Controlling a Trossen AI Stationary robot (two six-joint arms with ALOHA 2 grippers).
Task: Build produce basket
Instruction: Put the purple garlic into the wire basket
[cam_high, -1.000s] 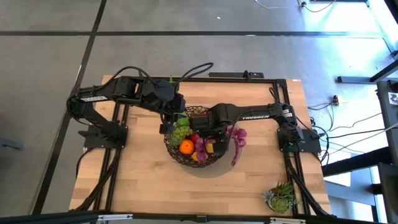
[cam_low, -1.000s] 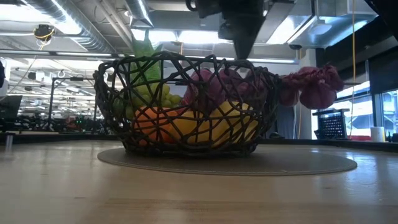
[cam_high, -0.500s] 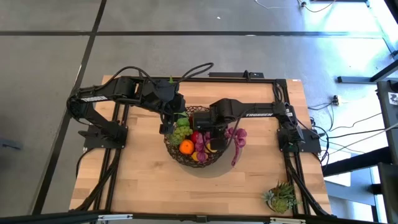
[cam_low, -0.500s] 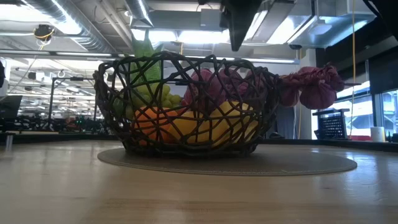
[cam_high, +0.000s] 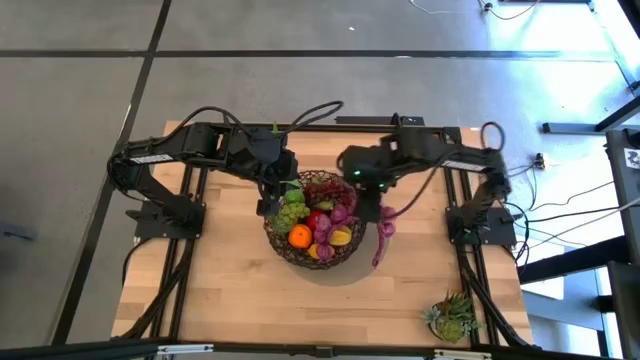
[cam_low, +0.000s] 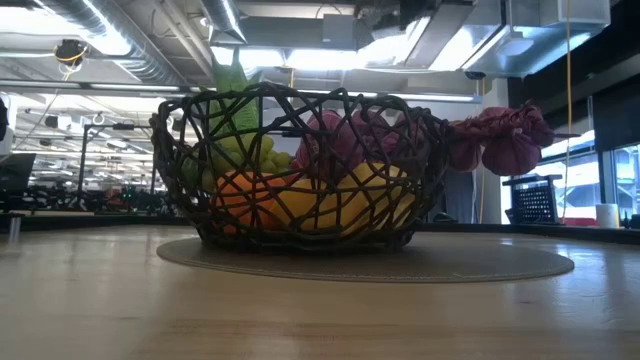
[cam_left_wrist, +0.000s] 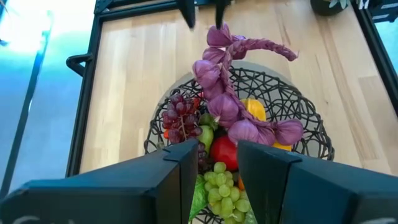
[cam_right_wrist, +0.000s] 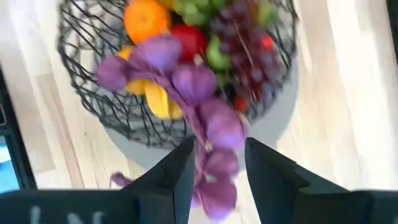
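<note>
Basket (cam_high: 312, 258) sits frame centre, nearly full: orange (cam_high: 300, 237), green grapes (cam_high: 291, 208), purple braid (cam_high: 383, 232) draped over its right rim. Right gripper (cam_high: 366, 203) above braid, jaws spread, empty. Left gripper (cam_high: 272, 197) at upper-left rim, jaws slightly apart. No produce left on bench

Dark wire basket (cam_high: 352, 252) on grey mat, heaped produce (cam_high: 318, 220), apparently full.

Left pincer (cam_left_wrist: 217, 163), its fingers parted, hovers over green grapes (cam_left_wrist: 222, 186) at the wire basket's (cam_left_wrist: 305, 118) six o'clock; a purple braided string of bulbs (cam_left_wrist: 224, 102) runs toward twelve.
</note>
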